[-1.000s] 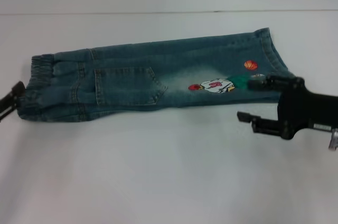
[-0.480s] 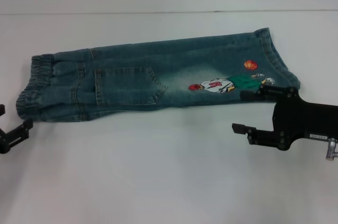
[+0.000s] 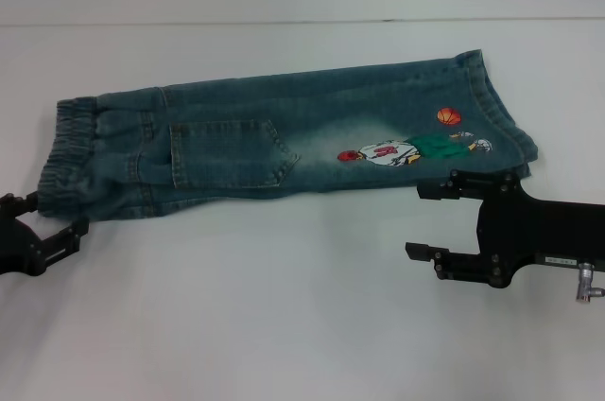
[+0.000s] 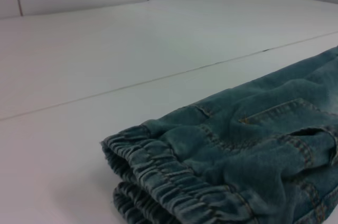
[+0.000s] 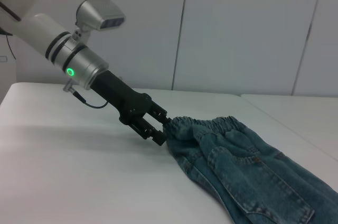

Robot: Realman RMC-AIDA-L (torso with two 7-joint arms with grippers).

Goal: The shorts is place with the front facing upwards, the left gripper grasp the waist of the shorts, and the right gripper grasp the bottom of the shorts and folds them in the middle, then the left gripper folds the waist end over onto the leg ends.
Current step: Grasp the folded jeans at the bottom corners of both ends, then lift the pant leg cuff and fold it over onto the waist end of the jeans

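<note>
Denim like this should handle as a soft but fairly weighty cloth: it will drape and sag when lifted, yet the doubled layers hold a crease well and are not slippery. Going from the left, the left gripper (image 3: pixel 52 231) sits low on the white table (image 3: pixel 284 325), just off the near corner of the waist of the shorts (image 3: pixel 66 150), its thin prongs spread and holding nothing; in the right wrist view its tips look very close to the band, though I cannot tell whether they touch it. That gathered elastic band is the thickest, most bunched part, so a pinch across its ruffles should hold firmly for the final fold.

The shorts (image 3: pixel 284 136) lie flat across the middle of the table, already doubled lengthwise into one long narrow strip, waist toward the robot's left and hems toward its right. They are blue-green washed denim with a stitched pocket (image 3: pixel 227 153) near the waist, a pale faded patch in the middle, and a small cartoon print (image 3: pixel 388 152) with an orange ball (image 3: pixel 448 116) beside it.

At the right, the leg ends (image 3: pixel 496 103) show a stitched, doubled hem, stiffer than the body cloth and likely to stay put as the landing place. The right gripper (image 3: pixel 430 219) hovers just near of that end, fingers parted and empty, apart from the cloth.
</note>
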